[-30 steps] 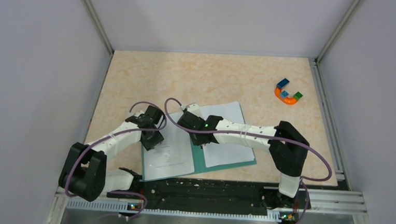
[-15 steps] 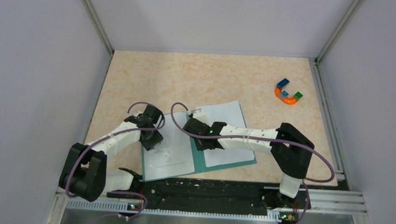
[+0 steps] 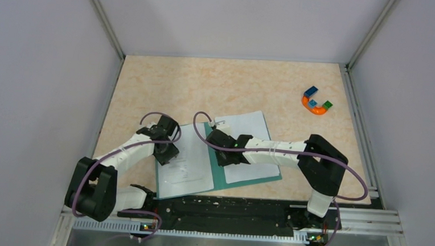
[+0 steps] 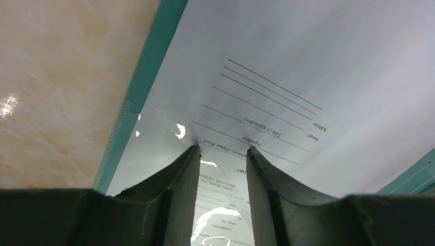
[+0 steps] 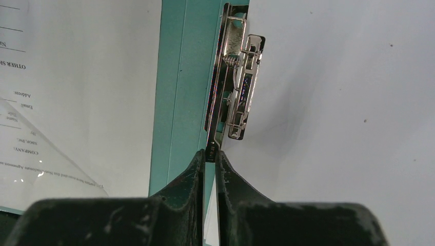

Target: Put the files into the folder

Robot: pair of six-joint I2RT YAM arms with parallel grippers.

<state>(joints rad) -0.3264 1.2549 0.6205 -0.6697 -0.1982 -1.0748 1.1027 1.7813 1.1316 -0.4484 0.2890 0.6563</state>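
Black fingers of the right gripper (image 5: 210, 154) pinch one end of a slim silver metal clip (image 5: 241, 82) on the spine of the opened flat teal-green plastic folder (image 5: 179, 77). The left gripper (image 4: 224, 149) rests its half-spread fingers, grasping nothing, on the white printed paper sheet (image 4: 267, 61) lying on the left cover, and the nearly blank white sheet (image 5: 333, 102) covers the right one. Stiff and sprung, the clip looks the only firm hold. The sheets appear light, limp and apt to slide on the glossy cover, so they are best pressed flat or nipped at an edge. Spine and clip run front to back, leaning slightly left, on the beige marbled tabletop (image 3: 234, 84), near its front edge.
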